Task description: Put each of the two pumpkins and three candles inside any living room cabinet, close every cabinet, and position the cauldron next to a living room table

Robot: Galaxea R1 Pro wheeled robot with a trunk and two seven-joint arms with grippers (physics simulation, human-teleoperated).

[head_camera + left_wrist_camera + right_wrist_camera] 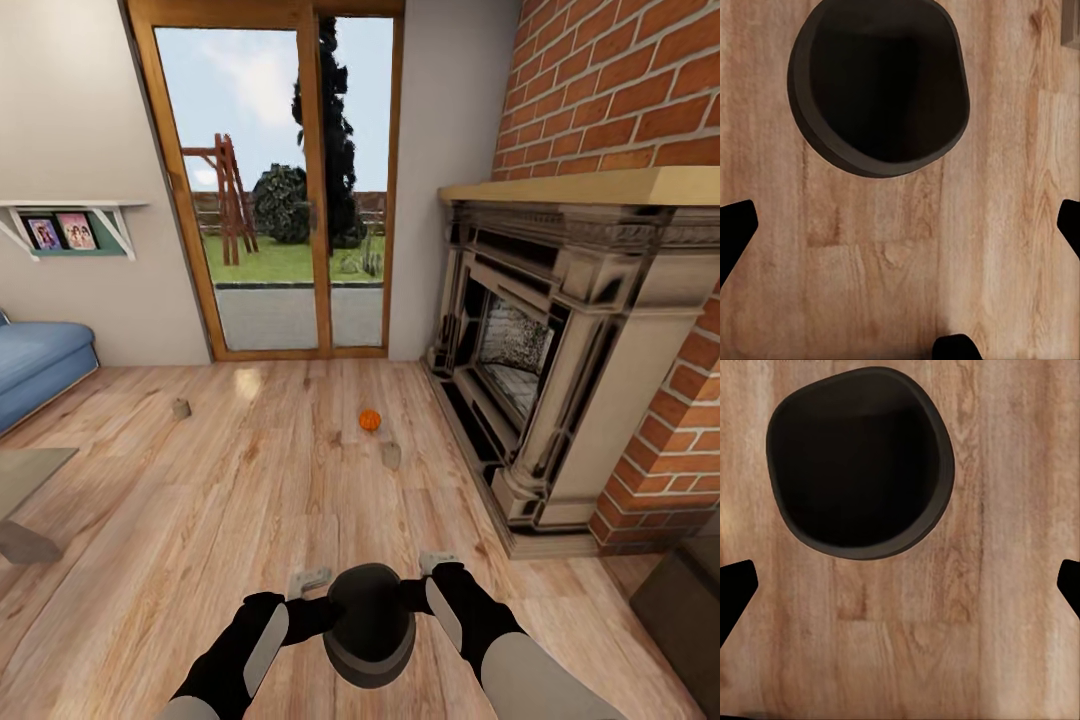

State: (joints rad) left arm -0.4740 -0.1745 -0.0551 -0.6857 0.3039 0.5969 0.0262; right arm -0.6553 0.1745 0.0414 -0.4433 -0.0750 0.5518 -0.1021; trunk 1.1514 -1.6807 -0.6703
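The black cauldron [369, 622] stands on the wood floor right in front of me, between my two arms. My left gripper [308, 580] hovers at its left and my right gripper [438, 562] at its right; both are open and hold nothing. Each wrist view looks down into the cauldron [881, 82] [859, 461], with dark fingertips [735, 232] [735, 592] wide apart. Farther ahead lie an orange pumpkin [370, 420], a tan candle [391, 456] just beside it, and a second candle [181, 408] to the left. A corner of the low dark-brown cabinet [680, 610] shows at lower right.
A stone fireplace [540, 360] with a brick wall fills the right side. A glass patio door [290, 190] is straight ahead. A blue sofa [35, 365] and the corner of a low table [25, 490] stand at the left. Open floor lies between.
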